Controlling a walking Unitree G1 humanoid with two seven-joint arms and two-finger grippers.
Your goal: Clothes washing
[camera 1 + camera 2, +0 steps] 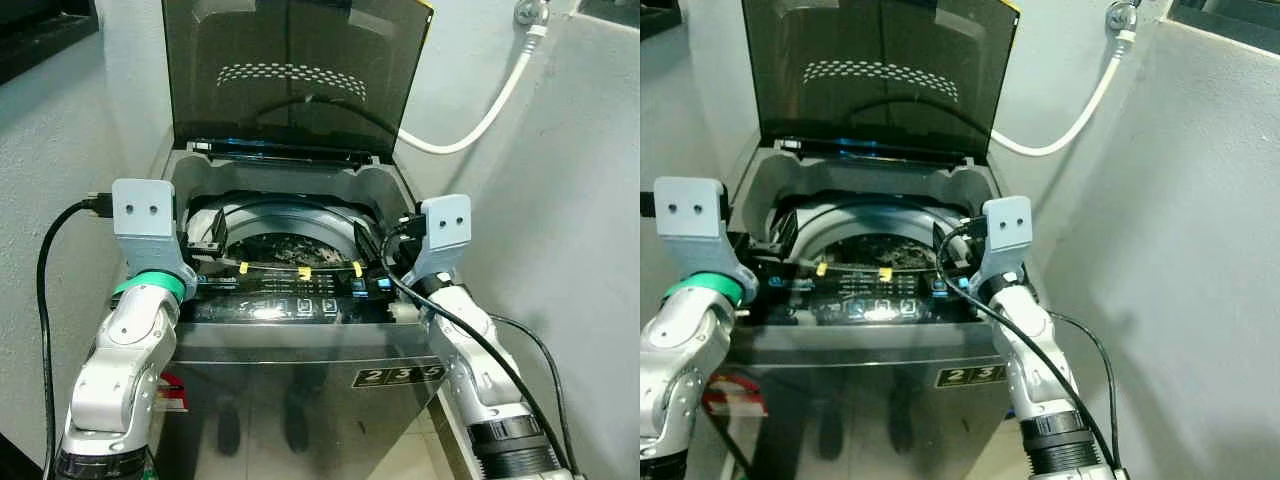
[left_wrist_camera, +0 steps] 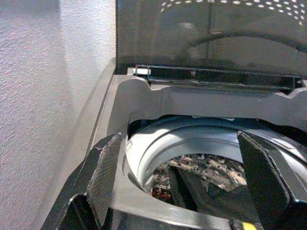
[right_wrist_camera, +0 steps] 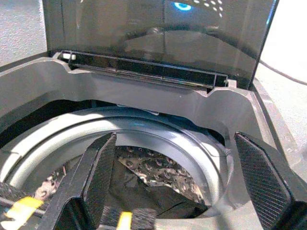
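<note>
Top-loading washing machine (image 1: 300, 350) stands directly before the robot, set in a corner between a white textured wall on the left and a plain wall on the right. Body is dark grey with a glossy front; number labels sit at the upper right of the front panel. Smoked, see-through lid (image 1: 290, 75) is raised upright at the back, a dotted arc pattern visible across it. Control panel (image 1: 290, 300) runs along the front rim, reflecting light.

Drum (image 3: 158, 139) has a pale grey ring around its opening. Inside lies dark clothing (image 3: 158, 175) with a light speckled print, low in the tub; its full extent is hidden by the rim and fingers.

Left gripper (image 2: 187, 177) is held over the front left of the opening, fingers (image 2: 103, 172) spread wide, nothing between them. Right gripper (image 3: 187, 177) is held over the front right of the opening, fingers (image 3: 98, 175) likewise spread and empty. Yellow tape markers show along the front edge of the opening above the panel.

White hose (image 1: 480, 115) runs from a wall tap at upper right down behind the lid
</note>
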